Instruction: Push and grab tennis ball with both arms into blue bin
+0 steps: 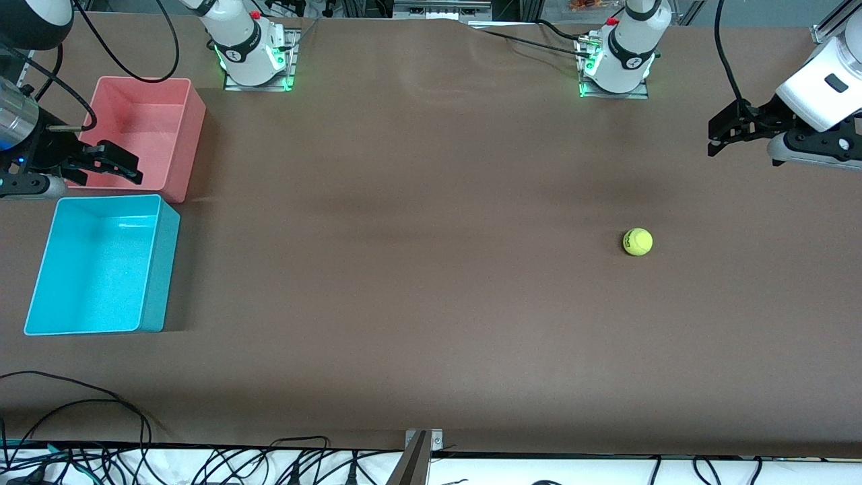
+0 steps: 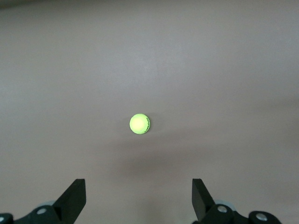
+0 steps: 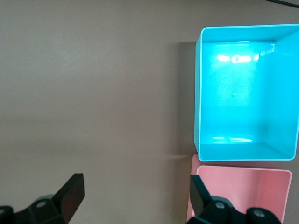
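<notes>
Yellow-green tennis ball (image 1: 637, 242) sits bare on the brown surface (image 1: 417, 269), toward the left arm's end, untouched. Nothing is near it, and it lies well apart from both bins.

Blue bin (image 1: 101, 266) is at the right arm's end of the surface and holds nothing that I can see. Pink bin (image 1: 148, 135) stands just beside it, farther from the front camera, also with nothing in it.

Left tool (image 1: 724, 131) hangs in the air over the surface at the left arm's end, fingers spread wide, holding nothing. Its wrist view has the ball centred ahead of the spread fingers (image 2: 74, 198), well apart from them.

Right tool (image 1: 111, 165) hovers over the pink bin's rim, close to the gap between the two bins, fingers released and with nothing between them. Its wrist view looks down on both bins, with nothing in the blue one.

Progress, as I judge it: zero. No push, no grab, no drop done yet. Everything is left: the left arm has to get at the ball and send it across the surface toward the right arm's end, the right tool has to pick it up there and drop it into the blue bin, not the pink one. Main risk is probably the ball rolling off line on a long push.
</notes>
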